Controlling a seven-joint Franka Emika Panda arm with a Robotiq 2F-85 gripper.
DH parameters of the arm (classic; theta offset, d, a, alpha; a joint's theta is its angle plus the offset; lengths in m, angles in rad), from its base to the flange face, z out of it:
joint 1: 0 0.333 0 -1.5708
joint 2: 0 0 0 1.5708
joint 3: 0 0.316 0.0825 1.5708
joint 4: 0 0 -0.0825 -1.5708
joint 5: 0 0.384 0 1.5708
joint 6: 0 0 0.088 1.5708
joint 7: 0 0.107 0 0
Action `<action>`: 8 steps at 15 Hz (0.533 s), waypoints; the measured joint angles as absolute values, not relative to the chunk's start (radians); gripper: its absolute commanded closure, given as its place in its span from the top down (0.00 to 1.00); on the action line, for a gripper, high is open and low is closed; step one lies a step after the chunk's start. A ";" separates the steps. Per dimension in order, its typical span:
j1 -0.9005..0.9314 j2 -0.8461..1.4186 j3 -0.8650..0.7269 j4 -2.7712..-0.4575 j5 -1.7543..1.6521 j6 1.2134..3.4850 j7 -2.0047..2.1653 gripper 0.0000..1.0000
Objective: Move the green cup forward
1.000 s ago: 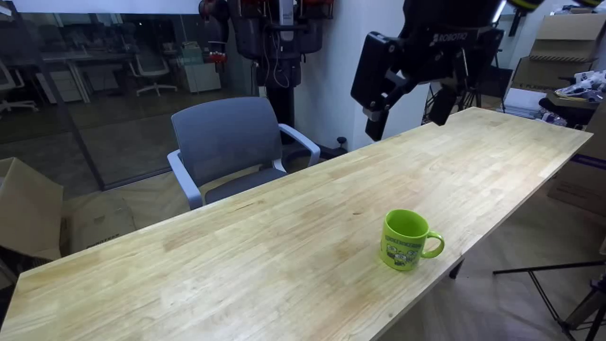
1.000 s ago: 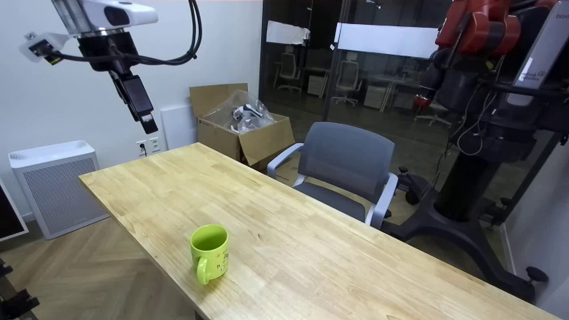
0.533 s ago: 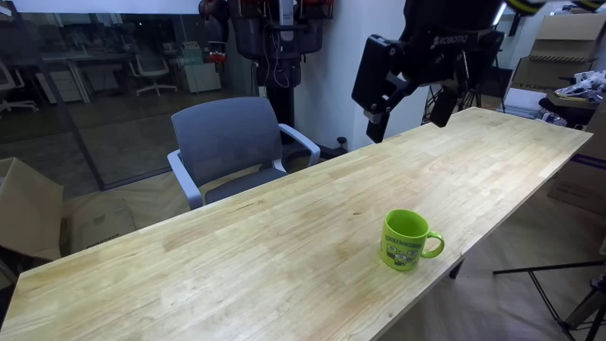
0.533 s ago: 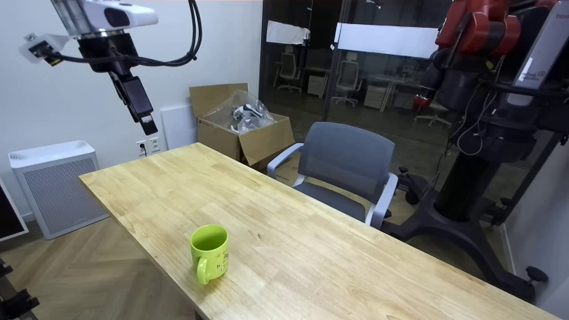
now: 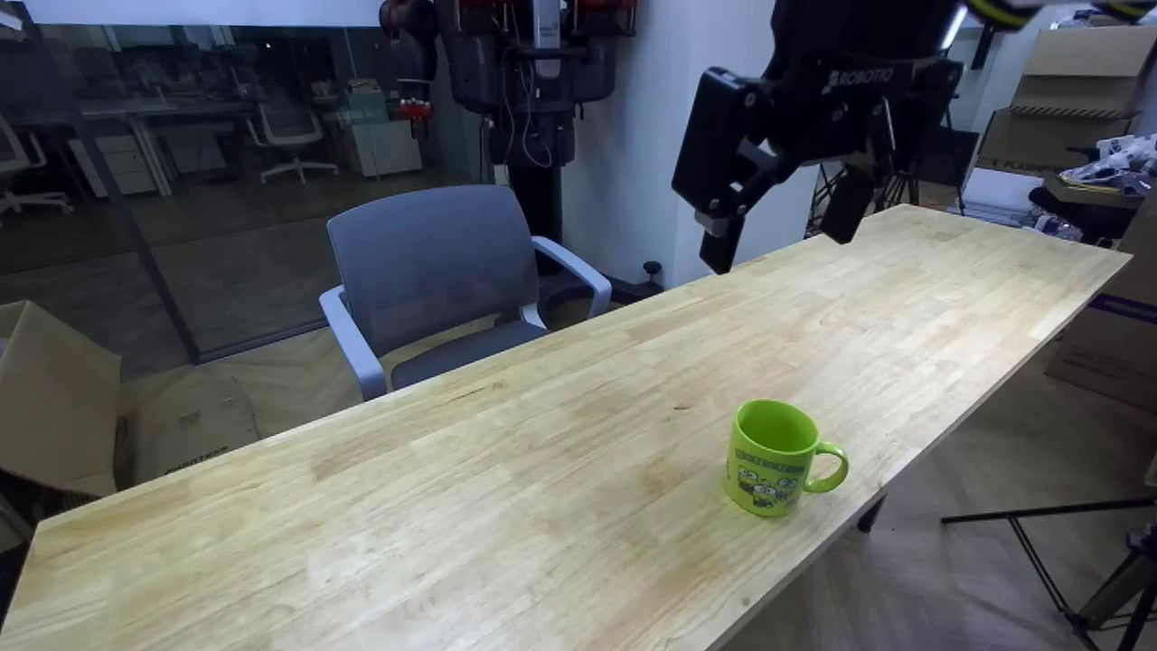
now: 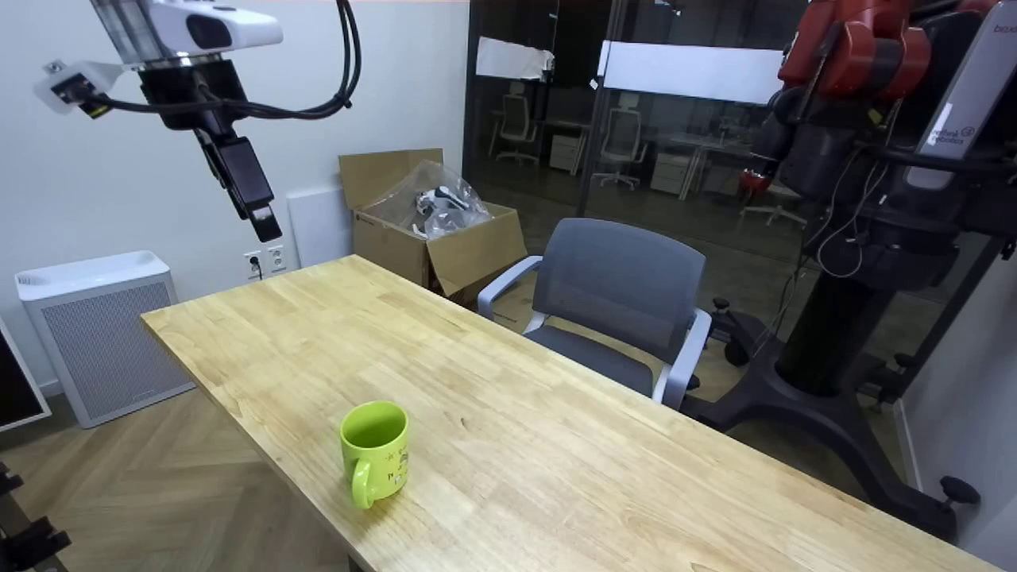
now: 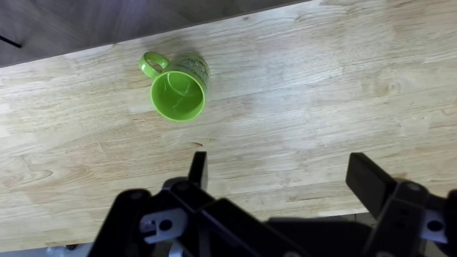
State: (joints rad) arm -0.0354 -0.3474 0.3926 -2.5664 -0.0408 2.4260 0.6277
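Observation:
The green cup (image 5: 766, 475) is a lime-green mug with cartoon figures on its body. It stands upright near one long edge of the wooden table, with its handle toward that edge. It shows in both exterior views (image 6: 377, 454) and in the upper left of the wrist view (image 7: 179, 93), its mouth visible and empty. My gripper (image 5: 783, 233) hangs high above the table, well apart from the cup. In the wrist view the gripper (image 7: 277, 167) has its two black fingers wide apart with nothing between them. In an exterior view the gripper (image 6: 267, 222) shows side-on.
The wooden table (image 5: 434, 533) is long, and its edge lies close beside the cup's handle. A grey chair (image 5: 443, 271) stands at the opposite long edge. A cardboard box (image 6: 429, 238) stands beyond a table end. A red and black robot (image 6: 858, 159) stands behind the chair.
My gripper has sunk by a barely visible amount. The cup has not moved, and the fingers stay apart.

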 measured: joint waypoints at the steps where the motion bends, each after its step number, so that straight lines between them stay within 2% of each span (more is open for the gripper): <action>1: -0.035 -0.347 0.393 -2.566 -0.041 2.426 0.628 1.00; 8: -0.047 -0.252 0.207 -2.582 0.016 2.506 0.518 1.00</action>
State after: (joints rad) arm -0.0465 -0.2518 0.2069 -2.5820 0.0160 2.5059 0.5177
